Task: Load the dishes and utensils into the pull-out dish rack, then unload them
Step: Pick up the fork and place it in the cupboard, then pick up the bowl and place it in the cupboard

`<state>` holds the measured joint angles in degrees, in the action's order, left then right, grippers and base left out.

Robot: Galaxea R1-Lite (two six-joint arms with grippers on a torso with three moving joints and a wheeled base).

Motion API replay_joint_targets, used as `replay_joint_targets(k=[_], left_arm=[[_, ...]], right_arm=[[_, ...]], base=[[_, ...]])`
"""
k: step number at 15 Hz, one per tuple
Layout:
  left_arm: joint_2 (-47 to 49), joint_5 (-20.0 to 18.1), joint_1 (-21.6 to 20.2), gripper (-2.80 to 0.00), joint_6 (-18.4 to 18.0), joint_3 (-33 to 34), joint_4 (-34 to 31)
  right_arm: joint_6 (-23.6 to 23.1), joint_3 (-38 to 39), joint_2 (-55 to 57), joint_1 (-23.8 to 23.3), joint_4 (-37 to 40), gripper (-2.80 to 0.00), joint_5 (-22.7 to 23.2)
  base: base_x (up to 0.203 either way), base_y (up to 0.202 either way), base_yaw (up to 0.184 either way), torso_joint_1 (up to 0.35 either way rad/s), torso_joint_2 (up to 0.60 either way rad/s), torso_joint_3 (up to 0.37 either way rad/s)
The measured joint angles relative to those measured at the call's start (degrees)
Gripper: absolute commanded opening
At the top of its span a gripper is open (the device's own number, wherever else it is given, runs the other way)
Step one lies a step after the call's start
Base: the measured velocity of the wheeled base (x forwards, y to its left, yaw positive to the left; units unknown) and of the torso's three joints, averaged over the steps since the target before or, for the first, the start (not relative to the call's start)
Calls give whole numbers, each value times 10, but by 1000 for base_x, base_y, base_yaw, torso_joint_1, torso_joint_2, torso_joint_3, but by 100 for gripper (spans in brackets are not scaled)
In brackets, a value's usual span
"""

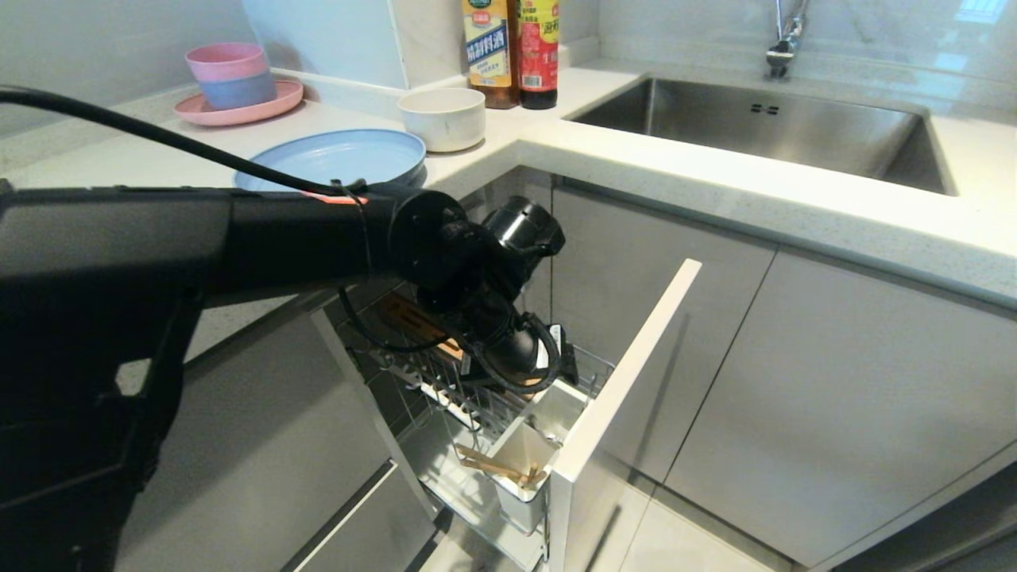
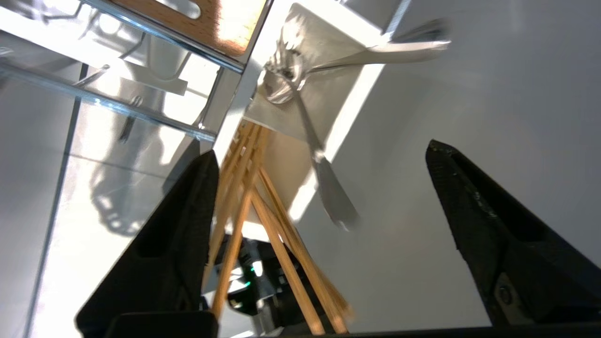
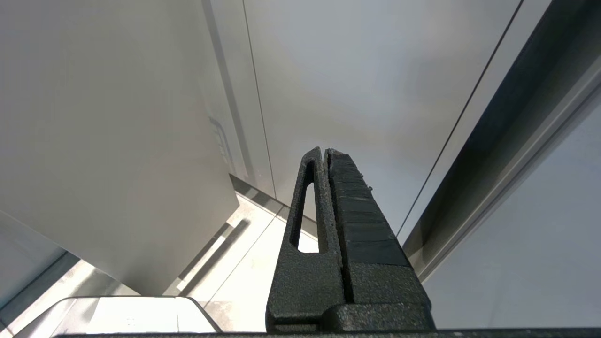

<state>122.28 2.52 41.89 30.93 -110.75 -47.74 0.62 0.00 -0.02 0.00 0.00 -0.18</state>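
The pull-out dish rack (image 1: 435,380) stands drawn out below the counter. My left gripper (image 2: 320,148) hangs open just above its two white cups, holding nothing. Light-wood chopsticks (image 2: 244,197) stand in the front cup (image 1: 520,485), close beside one finger (image 2: 188,225). Silver cutlery (image 2: 328,188) leans in the other cup (image 1: 562,407), its handle loose between the fingers. A second metal piece (image 2: 394,47) rests across that cup's rim. The light-blue plate (image 1: 342,155) and off-white bowl (image 1: 442,117) sit on the counter. My right gripper (image 3: 325,151) is shut and parked low by the cabinet fronts.
The rack's pale front panel (image 1: 628,365) juts into the aisle. A pink plate with stacked pink and blue bowls (image 1: 234,83) sits at the back left, two bottles (image 1: 512,48) behind the bowl, and the steel sink (image 1: 763,127) to the right.
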Motion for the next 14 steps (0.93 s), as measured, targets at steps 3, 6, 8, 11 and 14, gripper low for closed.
replay_joint_targets(k=[3,6,8,11,14], left_arm=[[-49,9,6,-280,6,7,-7],[-105,14,21,-280,19,13,-17],[-146,17,28,-280,25,14,-26],[-211,48,31,-280,30,12,-22],[-260,88,-2,-280,18,8,22]], right_arm=[[0,0,0,0,0,-280,0],[0,0,0,0,0,-280,0],[0,0,0,0,0,-280,0],[0,0,0,0,0,-280,0],[0,0,0,0,0,-280,0]], base=[[0,0,0,0,0,0],[0,0,0,0,0,0],[0,0,0,0,0,0],[0,0,0,0,0,0],[0,0,0,0,0,0]])
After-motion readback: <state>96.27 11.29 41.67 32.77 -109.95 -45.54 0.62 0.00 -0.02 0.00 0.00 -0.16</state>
